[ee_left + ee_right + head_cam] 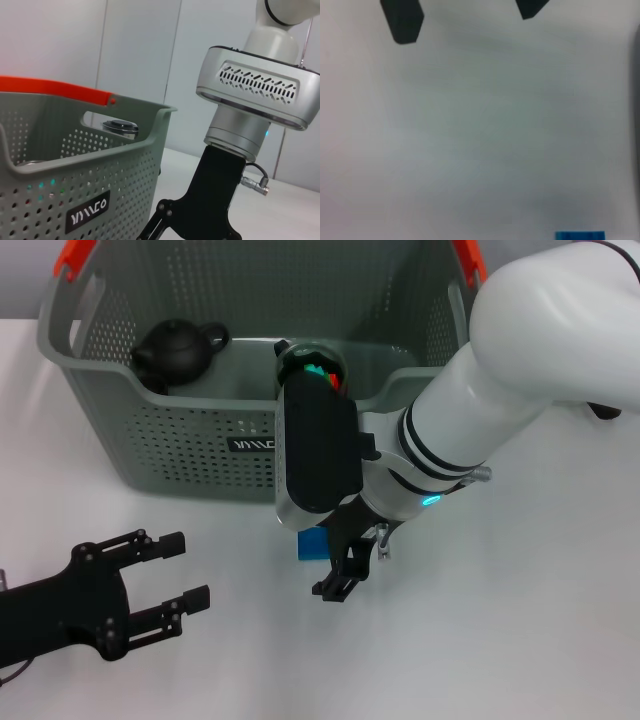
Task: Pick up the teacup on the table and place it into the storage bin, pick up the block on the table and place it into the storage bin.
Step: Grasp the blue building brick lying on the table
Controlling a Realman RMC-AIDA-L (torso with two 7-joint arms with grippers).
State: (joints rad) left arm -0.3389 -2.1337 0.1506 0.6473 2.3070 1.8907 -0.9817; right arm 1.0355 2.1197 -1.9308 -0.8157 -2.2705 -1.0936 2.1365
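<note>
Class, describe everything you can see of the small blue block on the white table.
The small blue block looks like a solid, bright blue cuboid with flat faces; its material cannot be told. It rests on the white table just in front of the grey-green perforated storage bin, apart from it. The right gripper, open, hangs beside it and partly hides it, not grasping it. Only one edge shows in the right wrist view.

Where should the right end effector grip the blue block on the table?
Grip the small blue block across its flat opposite sides, coming straight down from above. It lies flat on the white table with free space around it, beside the open right end effector, in front of the grey-green perforated storage bin.
</note>
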